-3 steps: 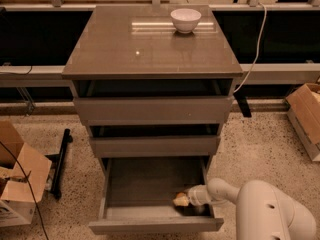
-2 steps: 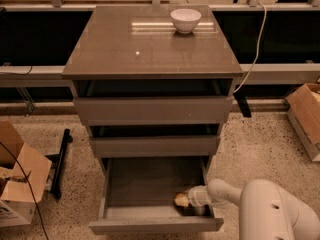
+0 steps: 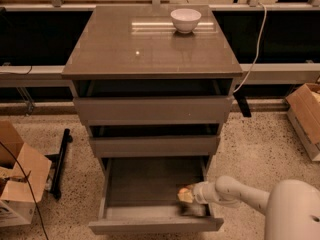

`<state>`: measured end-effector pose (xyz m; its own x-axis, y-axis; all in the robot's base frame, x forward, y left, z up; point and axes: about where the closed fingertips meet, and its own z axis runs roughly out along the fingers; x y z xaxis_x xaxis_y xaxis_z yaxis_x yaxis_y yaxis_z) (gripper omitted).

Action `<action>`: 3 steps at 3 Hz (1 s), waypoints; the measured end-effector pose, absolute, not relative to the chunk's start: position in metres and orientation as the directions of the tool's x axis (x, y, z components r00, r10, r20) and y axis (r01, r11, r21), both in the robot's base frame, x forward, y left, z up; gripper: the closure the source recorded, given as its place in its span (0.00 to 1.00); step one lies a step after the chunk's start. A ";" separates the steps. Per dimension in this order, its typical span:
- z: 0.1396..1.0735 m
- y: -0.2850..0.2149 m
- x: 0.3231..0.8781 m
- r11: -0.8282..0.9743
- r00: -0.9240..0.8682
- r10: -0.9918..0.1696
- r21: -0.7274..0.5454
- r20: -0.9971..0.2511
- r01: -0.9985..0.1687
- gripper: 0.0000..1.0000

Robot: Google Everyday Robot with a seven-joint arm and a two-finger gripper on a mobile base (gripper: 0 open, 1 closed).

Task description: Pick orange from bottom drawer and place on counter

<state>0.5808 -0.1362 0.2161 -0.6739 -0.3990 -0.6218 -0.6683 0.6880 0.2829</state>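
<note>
The bottom drawer [image 3: 150,184] of the grey-brown cabinet is pulled open. My white arm reaches in from the lower right. My gripper [image 3: 189,195] is inside the drawer at its right front corner. A small yellow-orange lump, which looks like the orange [image 3: 184,194], sits right at the gripper's tip. I cannot tell whether it is held or only touched. The glossy counter [image 3: 125,49] on top of the cabinet carries a white bowl [image 3: 185,20] at the back right.
The two upper drawers [image 3: 152,109] stand slightly open above the gripper. Cardboard boxes sit on the floor at the left [image 3: 20,179] and right [image 3: 306,116]. A black bar [image 3: 60,161] lies left of the cabinet. A white cable [image 3: 255,49] hangs at the right.
The gripper has risen and closed, with the orange lump still at its tip. Nothing else has moved.
</note>
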 end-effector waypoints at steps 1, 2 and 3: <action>0.303 -0.164 0.598 0.673 -0.612 -0.342 0.269 -0.713 -0.689 1.00; 0.433 -0.205 0.615 0.614 -0.509 -0.307 0.242 -0.804 -0.752 1.00; 0.542 -0.208 0.618 0.503 -0.385 -0.392 0.156 -0.836 -0.850 1.00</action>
<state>0.6178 -0.2076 0.5421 -0.3849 -0.3917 -0.8357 -0.8500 0.5033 0.1556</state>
